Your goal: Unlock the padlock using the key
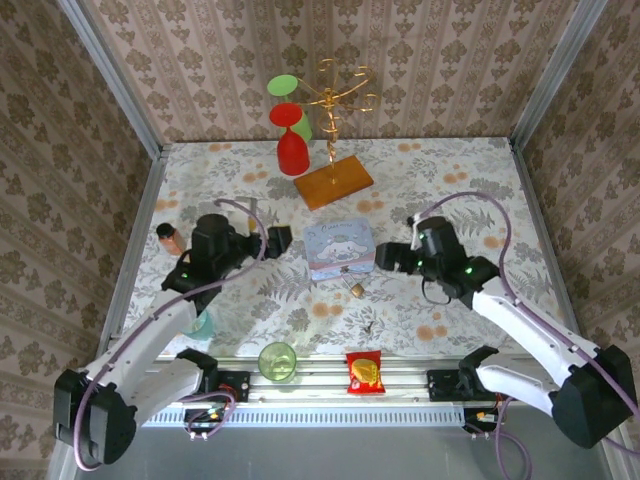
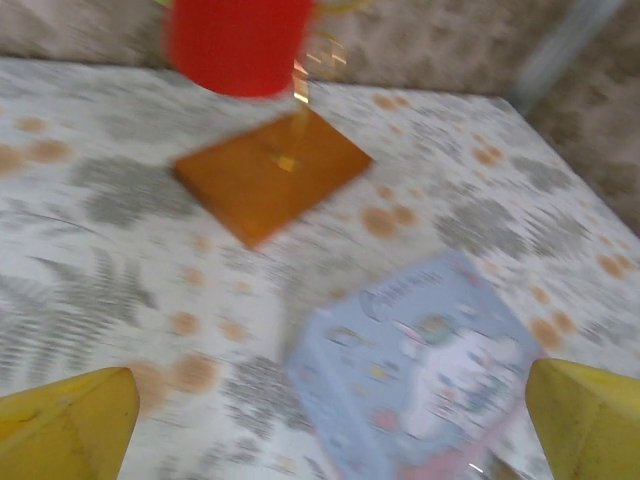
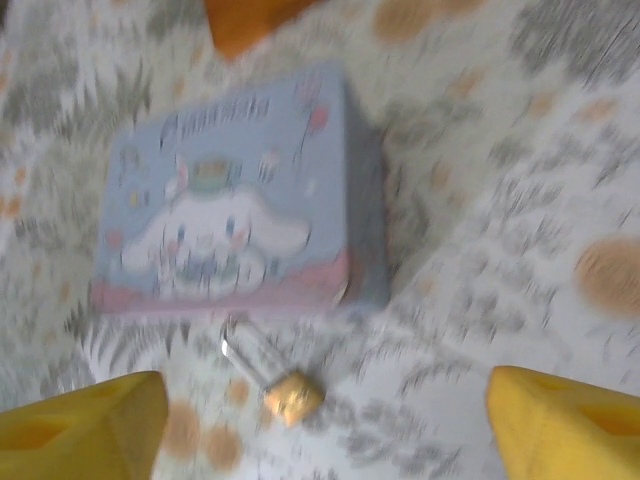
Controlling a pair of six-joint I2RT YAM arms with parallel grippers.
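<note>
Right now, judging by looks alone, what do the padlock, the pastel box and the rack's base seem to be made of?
Padlock: brass-looking metal, with a gold body and a pale silvery shackle, though it is blurred.
Box: probably printed tin, going by the smooth pastel lid with a cartoon print; it could be card.
Rack base: a flat orange-brown slab, likely varnished wood, with a slight sheen.

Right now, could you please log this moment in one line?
left end effector: open | right end effector: open, near padlock | padlock: by tin box | key: on table
</note>
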